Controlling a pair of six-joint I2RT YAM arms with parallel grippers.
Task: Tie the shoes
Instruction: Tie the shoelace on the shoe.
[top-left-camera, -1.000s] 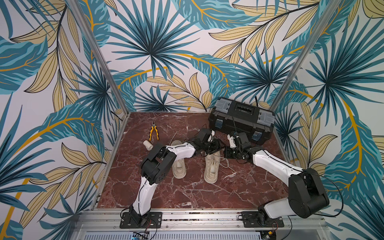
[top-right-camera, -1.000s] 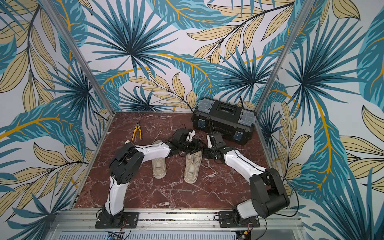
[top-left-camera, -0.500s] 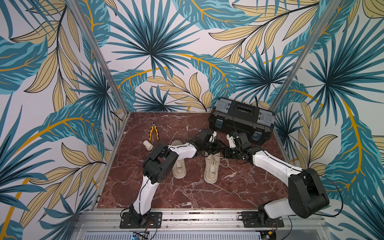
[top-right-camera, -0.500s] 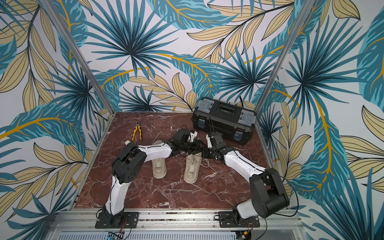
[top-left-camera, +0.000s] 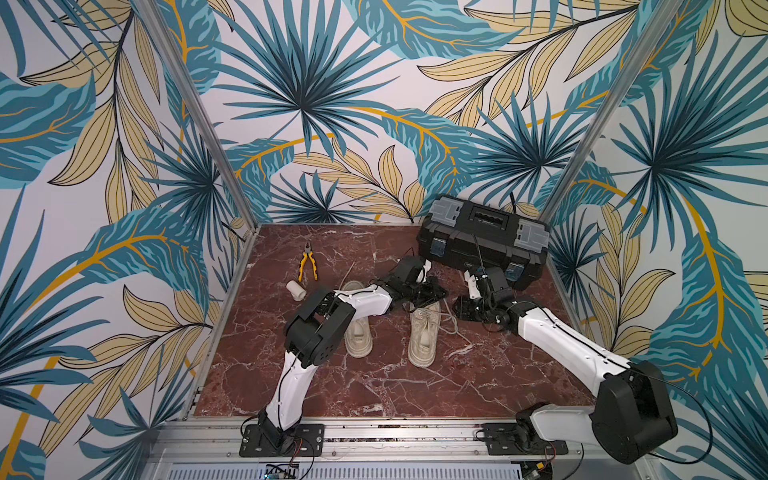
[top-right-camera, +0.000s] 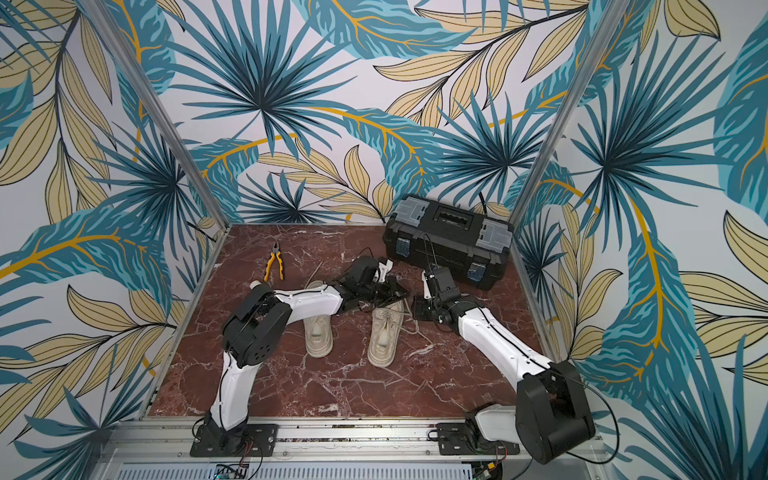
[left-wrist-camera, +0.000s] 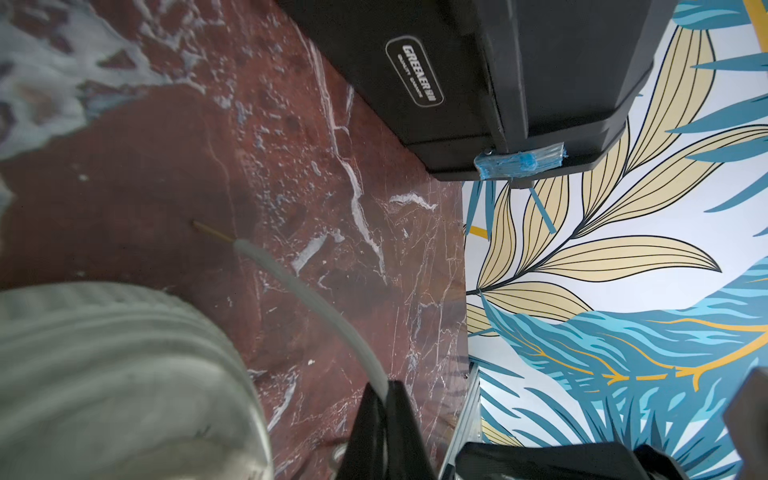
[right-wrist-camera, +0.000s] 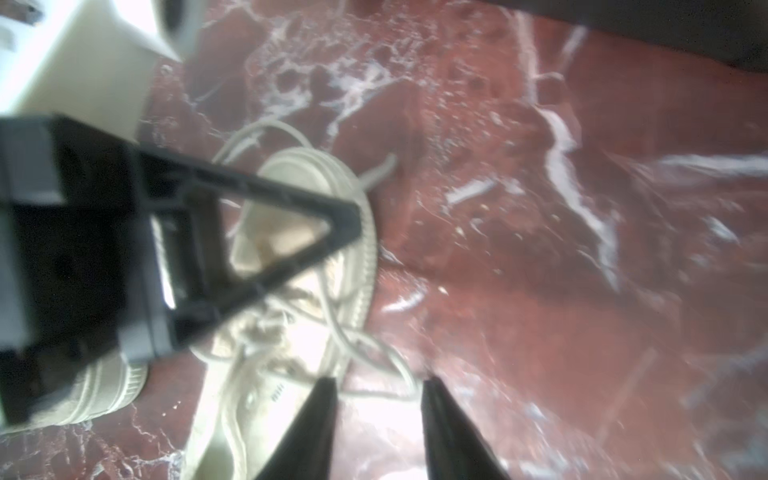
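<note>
Left gripper (left-wrist-camera: 384, 388): pinched on lace (left-wrist-camera: 316, 307) | Right gripper (right-wrist-camera: 376, 384): jaws apart, just beside shoe (top-left-camera: 424, 332) | Spot: mid-frame, below toolbox (top-left-camera: 482, 237)

This is a robotics lab cell, a staged enclosure and no lived-in room. Wall panels (top-left-camera: 299, 104) printed with outsized tropical leaves close in three sides, joined at the corners by bare aluminium posts (top-left-camera: 199, 112). The worktop (top-left-camera: 374, 382) is a square slab with a red marble pattern. Along its near edge runs an aluminium rail (top-left-camera: 395, 436), where the left arm (top-left-camera: 365, 297) and the right arm (top-left-camera: 561, 336), both white and black, stand bolted on black plates (top-left-camera: 309, 436). A small circuit board (top-left-camera: 275, 471) sits below the rail. On the slab lie mismatched things: the shoes (top-left-camera: 424, 328), yellow-handled pliers (top-left-camera: 307, 266), a white pipe fitting (top-left-camera: 296, 289) and a black toolbox (top-left-camera: 482, 237).
</note>
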